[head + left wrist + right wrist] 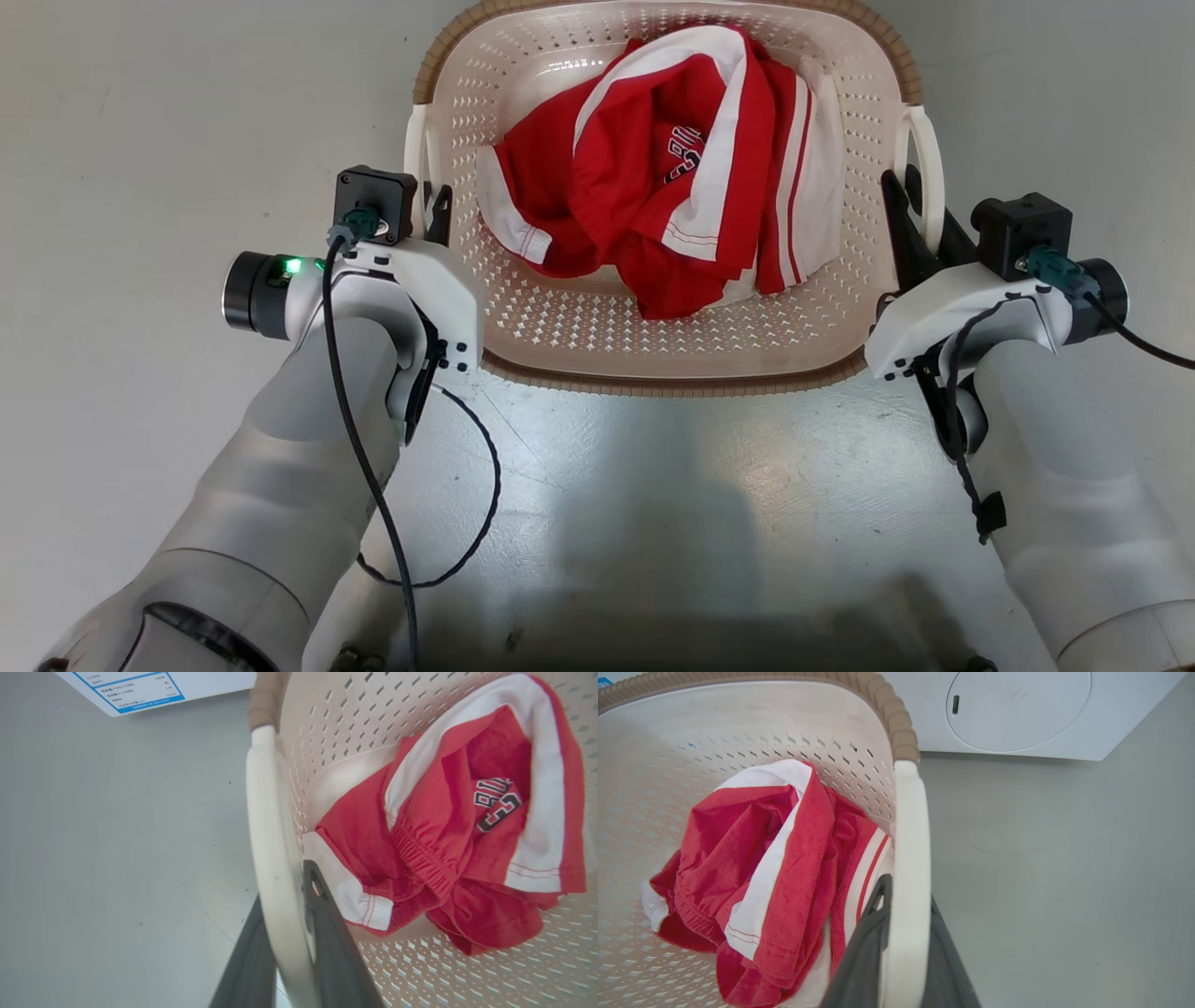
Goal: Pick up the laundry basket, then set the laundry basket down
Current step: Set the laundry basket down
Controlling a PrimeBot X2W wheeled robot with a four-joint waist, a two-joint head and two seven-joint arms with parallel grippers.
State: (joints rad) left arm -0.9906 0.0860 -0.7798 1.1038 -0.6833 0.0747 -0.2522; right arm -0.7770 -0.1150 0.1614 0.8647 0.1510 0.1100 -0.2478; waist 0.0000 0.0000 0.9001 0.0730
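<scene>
Fig., head view, L to R. Count: 2 grippers, 1 basket w/ 2 loop handles, 1 heap of clothing.

(a) The left gripper (437,207) is sitting at approx. 9 o'clock of the laundry basket (672,378). Its 2 dark fingers are straddling the left handle (415,154), one inside the loop and one outside. In the left wrist view the gripper (282,891) is pinching the white handle (271,835), both fingers touching it.

(b) The basket is lying at 12 o'clock of the frame, between the 2 arms, on or just above the grey floor (140,140); which one, cannot tell. The red-and-white clothing (672,177) is lying bunched inside.

(c) The right gripper (920,219) is sitting at approx. 3 o'clock of the basket, clamping the right handle (924,168) likewise. In the right wrist view its fingers (864,947) are pressing against both faces of the handle (910,849). A white washing machine (1017,709) is standing at approx. 1 o'clock there.
</scene>
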